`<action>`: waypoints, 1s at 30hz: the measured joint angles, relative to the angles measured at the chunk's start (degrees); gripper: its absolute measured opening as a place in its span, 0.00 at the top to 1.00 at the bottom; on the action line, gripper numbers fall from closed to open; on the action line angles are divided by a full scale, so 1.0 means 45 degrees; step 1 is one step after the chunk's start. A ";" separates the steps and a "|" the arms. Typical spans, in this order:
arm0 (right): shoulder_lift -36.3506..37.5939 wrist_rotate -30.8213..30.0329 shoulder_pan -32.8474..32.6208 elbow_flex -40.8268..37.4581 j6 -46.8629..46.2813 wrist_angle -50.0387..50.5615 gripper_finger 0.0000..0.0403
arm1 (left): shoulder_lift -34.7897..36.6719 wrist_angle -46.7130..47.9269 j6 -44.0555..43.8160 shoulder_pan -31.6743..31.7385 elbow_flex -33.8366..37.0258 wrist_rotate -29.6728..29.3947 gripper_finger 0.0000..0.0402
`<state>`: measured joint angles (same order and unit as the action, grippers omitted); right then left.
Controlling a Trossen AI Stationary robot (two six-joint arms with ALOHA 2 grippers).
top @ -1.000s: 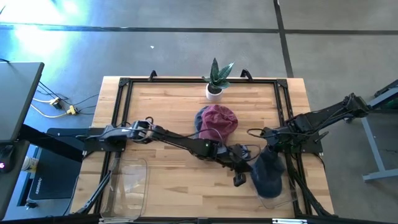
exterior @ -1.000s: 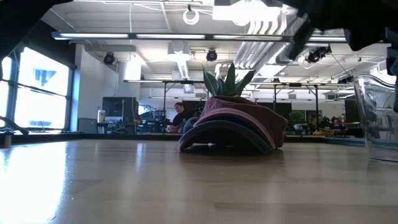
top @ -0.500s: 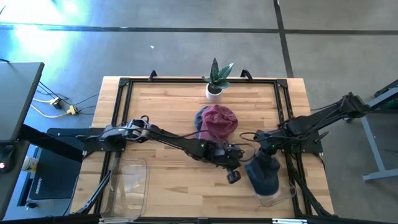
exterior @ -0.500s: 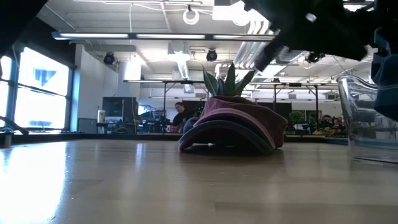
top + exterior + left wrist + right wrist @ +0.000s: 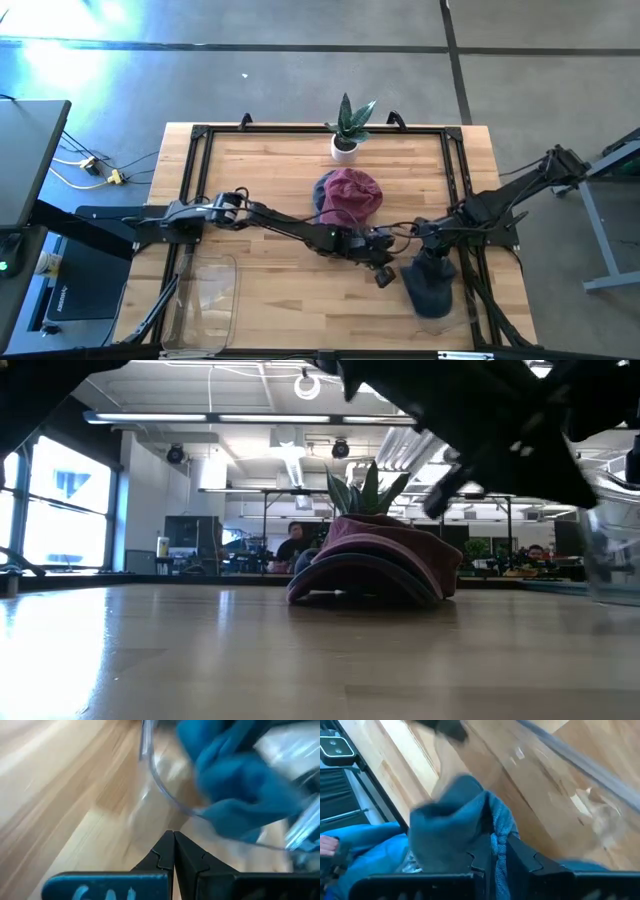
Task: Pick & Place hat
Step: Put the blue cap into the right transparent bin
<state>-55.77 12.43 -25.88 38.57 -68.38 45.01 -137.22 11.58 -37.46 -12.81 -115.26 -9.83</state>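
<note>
Two hats in play: a blue hat pinched between the right gripper jaws, nearly shut on a fold of fabric, and a maroon hat lying apart on the table, stacked on another. Blue hat hangs below the right jaws, inside or just over the clear bin; cannot tell which. Place step looks in hand. Left gripper jaws fully shut, empty, just beside the bin rim. Next move likely: right jaws open wider, drop hat, clear the bin.
</note>
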 joint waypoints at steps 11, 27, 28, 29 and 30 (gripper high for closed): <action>0.0000 -0.0455 -0.1013 0.0000 -0.0812 -0.0165 0.92 | -0.1131 -0.2715 0.0321 0.0227 0.0105 0.0814 1.00; -0.0064 -0.3908 -0.1099 0.0000 -0.1609 0.2859 0.93 | -0.0120 0.3171 0.2213 -0.0507 -0.2861 0.0356 1.00; -0.0085 -0.4170 -0.1101 -0.0003 -0.1745 0.2889 0.93 | -0.0044 0.4052 0.2407 -0.0695 -0.3198 0.0142 1.00; -0.0111 -0.4392 -0.1130 -0.0005 -0.1870 0.2884 0.92 | 0.0037 0.4788 0.2572 -0.0875 -0.3566 -0.0155 1.00; -0.0154 -0.4562 -0.1163 -0.0005 -0.1987 0.2890 0.92 | 0.0168 0.5212 0.2664 -0.1013 -0.3940 -0.0440 1.00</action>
<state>-56.46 -8.10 -31.12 38.54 -77.33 58.01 -136.46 35.03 -25.47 -17.36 -132.99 -11.81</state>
